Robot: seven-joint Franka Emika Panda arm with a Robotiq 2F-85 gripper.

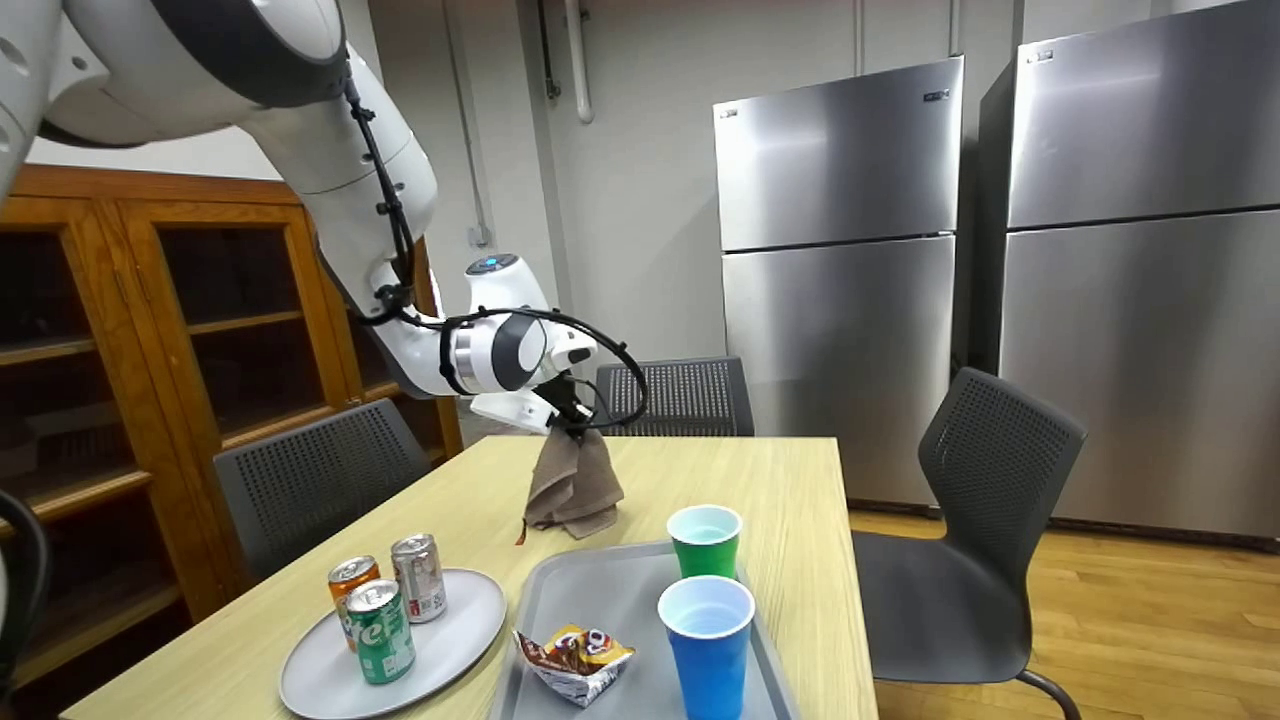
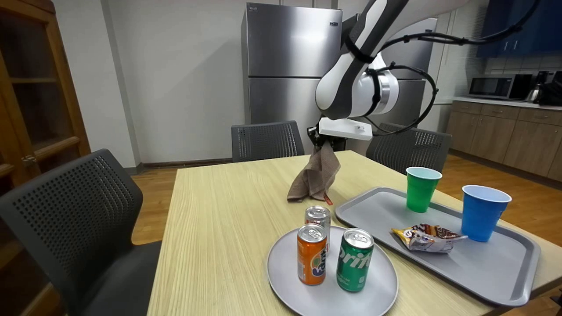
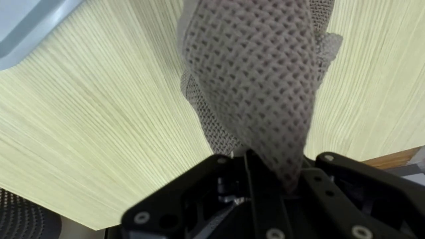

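Observation:
My gripper (image 3: pixel 272 169) is shut on a brown woven towel (image 3: pixel 252 66), pinching it near one end. From the gripper (image 1: pixel 572 425) the towel (image 1: pixel 575 485) hangs down in folds, and its lower part appears to rest on the table. A small red tag (image 2: pixel 328 199) shows at the towel's bottom edge. In the wrist view the cloth covers much of the fingertips. Closest to the towel (image 2: pixel 314 175) are a grey tray (image 1: pixel 560 590) and a round grey plate (image 2: pixel 281 259), both apart from it.
On the plate stand an orange can (image 2: pixel 311 254), a green can (image 2: pixel 355 259) and a silver can (image 1: pixel 419 578). The tray holds a green cup (image 2: pixel 421 188), a blue cup (image 2: pixel 483 213) and a snack bag (image 1: pixel 575 660). Chairs (image 1: pixel 975 530) surround the wooden table (image 2: pixel 210 219).

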